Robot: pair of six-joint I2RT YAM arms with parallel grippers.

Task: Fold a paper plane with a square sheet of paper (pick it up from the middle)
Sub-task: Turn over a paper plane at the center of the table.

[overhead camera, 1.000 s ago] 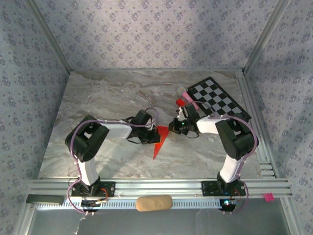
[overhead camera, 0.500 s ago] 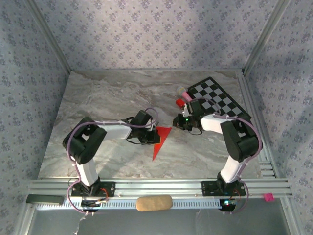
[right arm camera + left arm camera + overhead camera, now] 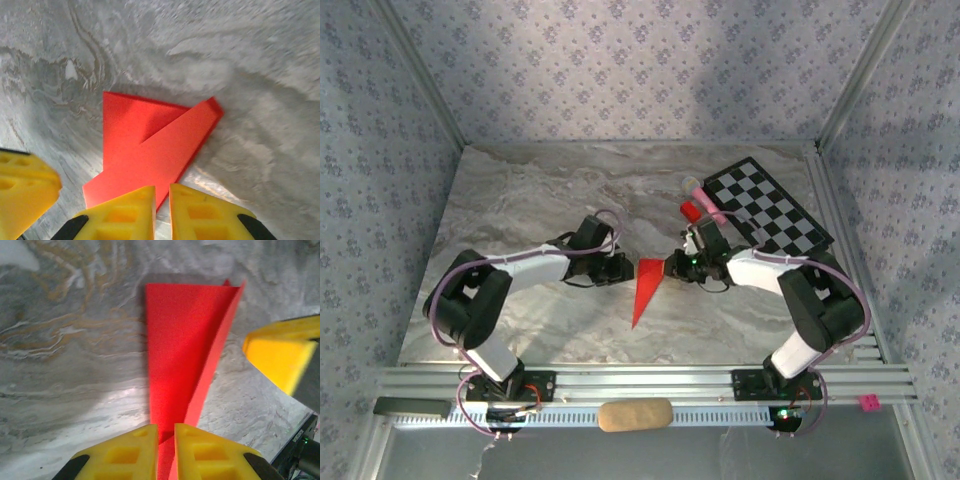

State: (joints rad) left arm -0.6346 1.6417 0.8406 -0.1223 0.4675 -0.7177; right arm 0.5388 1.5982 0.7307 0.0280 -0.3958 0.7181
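At plane [image 3: 645,290]: end effectors [image 3: 166,427] [image 3: 162,189] prob. barely ajar.

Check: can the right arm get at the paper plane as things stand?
Probably yes: the right tool sits at the edge of the paper plane on the table, and the left tool is at the other side, not between.

Red paper plane [image 3: 646,288], grey-marbled table [image 3: 520,200] (black-white checkerboard [image 3: 765,207])
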